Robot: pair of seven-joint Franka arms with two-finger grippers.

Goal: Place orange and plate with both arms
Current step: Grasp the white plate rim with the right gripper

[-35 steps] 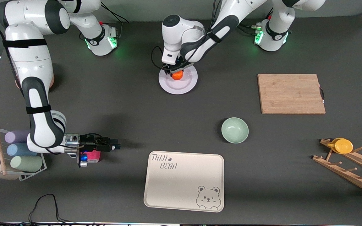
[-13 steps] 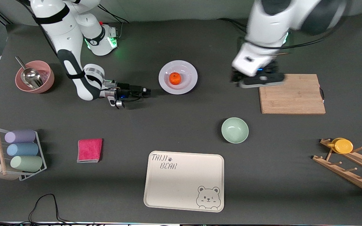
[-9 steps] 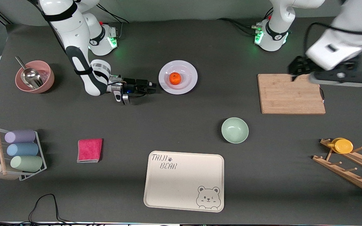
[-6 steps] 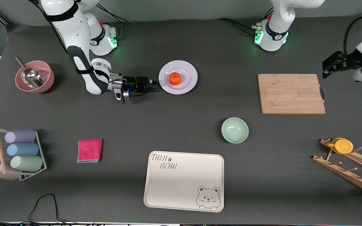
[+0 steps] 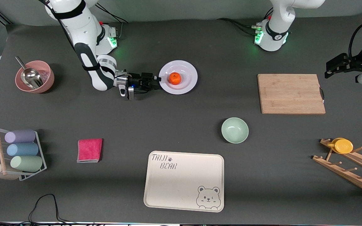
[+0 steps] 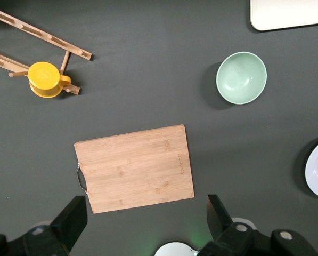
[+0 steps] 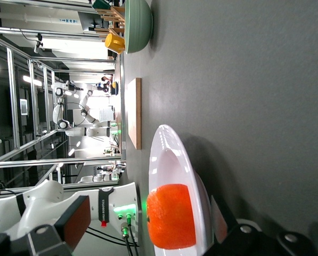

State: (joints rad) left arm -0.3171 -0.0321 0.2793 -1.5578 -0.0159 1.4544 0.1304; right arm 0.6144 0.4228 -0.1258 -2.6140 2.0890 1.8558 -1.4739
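Orange [image 5: 175, 78] on plate [image 5: 188, 85]; right gripper [image 5: 157, 82] spread at plate rim; left gripper [image 6: 143, 226] spread.

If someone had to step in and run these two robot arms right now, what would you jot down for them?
Right gripper: low over the table at the rim of the round pale lavender-white plate, fingers open around that rim, not yet closed.
Left gripper: open and empty, in the air past the wooden cutting board at its own end of the table; that arm waits.
The small bright-orange fruit sits in the plate's middle, so that step looks done.
Left: grip the plate and set it down, probably on the cream bear tray, though the target is not shown.
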